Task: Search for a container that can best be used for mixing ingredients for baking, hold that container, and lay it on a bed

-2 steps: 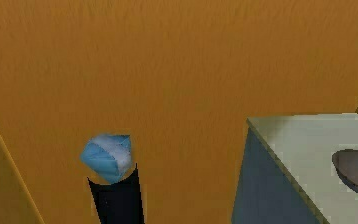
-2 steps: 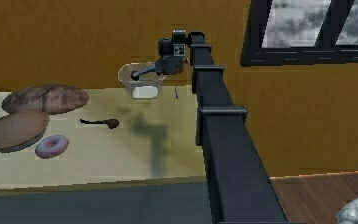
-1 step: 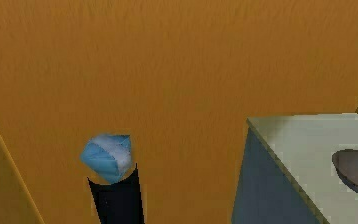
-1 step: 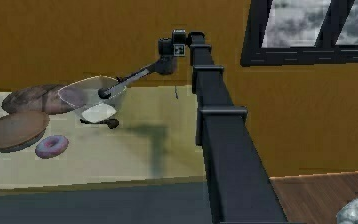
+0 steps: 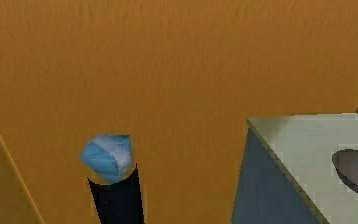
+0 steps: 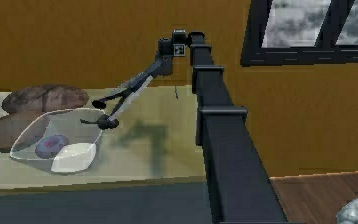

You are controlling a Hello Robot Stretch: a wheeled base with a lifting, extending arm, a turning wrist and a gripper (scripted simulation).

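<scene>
One clear glass mixing bowl [image 6: 55,143], pale at the base with a small purple blob inside, on the light grey countertop [image 6: 177,150] at the arm side view's left. Just up and to the right of its rim, the gripper [image 6: 103,120], slanting down and leftward from the far end of the dark square arm [image 6: 222,130]. Impossible to tell whether gripping anything, with the bowl on the counter right at its far end; touching or apart likewise not to be judged. Bowl to the left of and below the tool, just beside two brown rounded lumps [image 6: 42,100]; round, so no long axis to line up with. Behind, an orange wall [image 6: 107,40] and a dark-framed window [image 6: 307,30]. In the forward view, a pale blue faceted lump [image 5: 109,157] atop a dark cylinder [image 5: 117,200], near a grey-blue cabinet [image 5: 267,190]. No brands, labels or legible writing anywhere. Judged stage: bowl found, carry to a bed not yet done.
</scene>
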